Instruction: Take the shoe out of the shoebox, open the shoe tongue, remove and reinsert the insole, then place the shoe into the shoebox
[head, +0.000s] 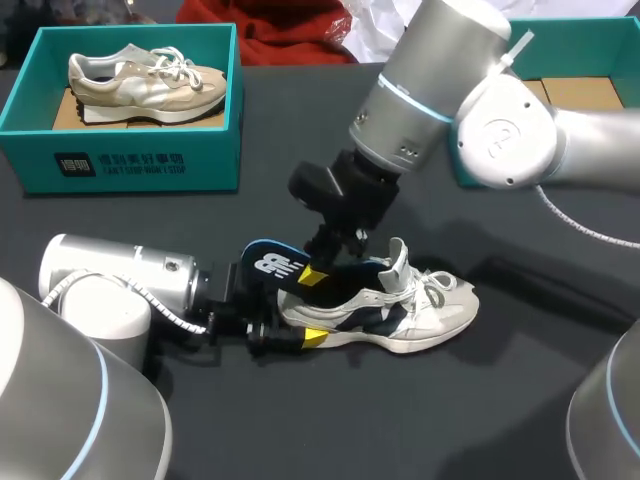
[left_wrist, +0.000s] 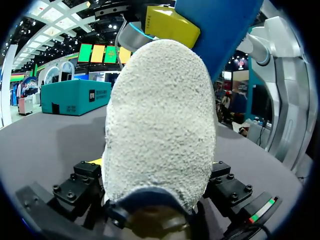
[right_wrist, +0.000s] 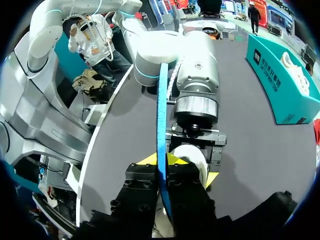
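A white and navy shoe (head: 420, 310) stands on its sole in the middle of the dark table. My left gripper (head: 313, 308) comes in level from the left, its yellow tips touching the heel from both sides. The heel (left_wrist: 160, 125) fills the left wrist view and sits between the fingers. A blue insole (head: 272, 265) sticks up out of the heel opening. My right gripper (head: 330, 248) reaches down from above and pinches the insole. In the right wrist view the insole (right_wrist: 161, 125) stands edge-on between the dark fingers of the right gripper (right_wrist: 165, 172), above the white heel (right_wrist: 192, 155).
A teal shoebox (head: 130, 155) at the back left holds a beige shoe (head: 145, 82); the same box (left_wrist: 75, 97) also shows in the right wrist view. A second teal box (head: 590, 45) stands at the back right behind my right arm.
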